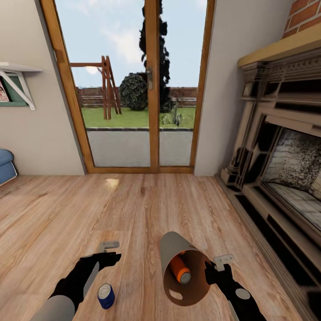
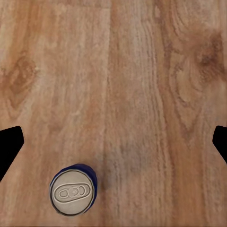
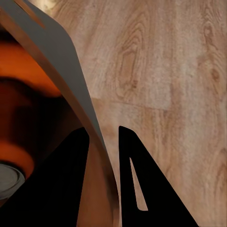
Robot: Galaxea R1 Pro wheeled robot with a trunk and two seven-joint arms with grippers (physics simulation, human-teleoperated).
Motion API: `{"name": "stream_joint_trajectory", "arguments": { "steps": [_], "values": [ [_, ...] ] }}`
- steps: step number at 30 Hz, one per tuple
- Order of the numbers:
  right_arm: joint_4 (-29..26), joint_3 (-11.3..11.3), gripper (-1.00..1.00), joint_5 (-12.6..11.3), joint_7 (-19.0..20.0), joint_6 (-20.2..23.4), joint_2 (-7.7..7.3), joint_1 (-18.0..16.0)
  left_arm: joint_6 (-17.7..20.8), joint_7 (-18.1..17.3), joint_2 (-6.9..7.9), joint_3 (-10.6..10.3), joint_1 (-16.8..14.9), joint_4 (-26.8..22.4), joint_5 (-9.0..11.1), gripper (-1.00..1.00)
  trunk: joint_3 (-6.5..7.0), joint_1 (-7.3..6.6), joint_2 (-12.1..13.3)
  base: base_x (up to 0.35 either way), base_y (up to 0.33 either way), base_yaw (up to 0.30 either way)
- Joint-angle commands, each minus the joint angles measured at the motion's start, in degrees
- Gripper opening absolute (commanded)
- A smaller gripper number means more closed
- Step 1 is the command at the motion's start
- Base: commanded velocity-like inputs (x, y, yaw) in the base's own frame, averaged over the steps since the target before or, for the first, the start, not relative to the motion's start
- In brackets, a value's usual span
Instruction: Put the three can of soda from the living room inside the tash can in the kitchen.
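Holding the trash can (image 1: 176, 249) by its rim, the right gripper (image 1: 217, 267) has it tipped over so the brown inside faces the head camera — one finger sits inside the wall and the other outside, so the jaws are clamped on the rim, which the right wrist view shows up close (image 3: 71, 80). An orange soda can (image 1: 180, 269) lies inside the bin, grey top pointing toward the opening; whether a second one is tucked behind it can't be made out.

Over on the other side, the left gripper (image 1: 109, 252) hangs above the wood plank floor (image 1: 147, 209) with its fingers spread apart and nothing between them. The dark blue soda can (image 1: 106, 296) stands upright on the floor just beside that arm, closer to the robot than the fingertips — in the left wrist view its grey top (image 2: 72, 193) sits near the edge, off-centre between the two finger tips.

Ahead are wood-framed glass doors (image 1: 151, 89), with the carved fireplace (image 1: 285, 147) on the right and a bit of blue sofa (image 1: 5, 165) at far left.
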Motion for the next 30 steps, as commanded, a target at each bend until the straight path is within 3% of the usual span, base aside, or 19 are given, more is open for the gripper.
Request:
{"name": "stream_joint_trajectory", "arguments": {
  "steps": [1, 12, 15, 23, 30],
  "values": [
    [-0.1, 0.0, -1.00, -0.3, 0.1, 0.1, 0.02, 0.0, 0.0, 0.2, -0.04, 0.0, 0.0, 0.0, 0.0, 1.00, 0.01, -0.01, 0.0, 0.000, 0.000, 0.000],
    [-0.1, -0.2, -1.00, -0.6, -0.6, 0.7, -0.23, -0.7, -0.4, 0.8, 0.07, -0.1, 0.0, 0.2, 0.2, 1.00, 0.01, -0.01, 0.0, 0.000, 0.000, 0.000],
    [-0.4, -0.2, -1.00, -0.5, -0.6, 2.7, -0.53, -2.0, -0.5, 0.7, 0.15, -0.1, 0.0, 0.3, 0.2, 1.00, -0.44, 0.05, 0.0, 0.000, 0.000, 0.000],
    [-1.1, -0.3, -1.00, -0.4, -0.6, 12.8, -2.36, -10.7, -0.7, 0.4, 0.30, 0.1, -0.1, 1.6, 0.4, 1.00, -2.21, 0.25, -0.1, 0.000, 0.000, 0.000],
    [-1.1, -3.1, -1.00, -0.3, -0.4, 20.6, -3.82, -18.4, -1.3, 0.6, 0.65, 0.2, -0.1, 3.2, 0.6, 1.00, -3.76, 0.43, -0.2, 0.000, 0.000, 0.000]
  ]
}}
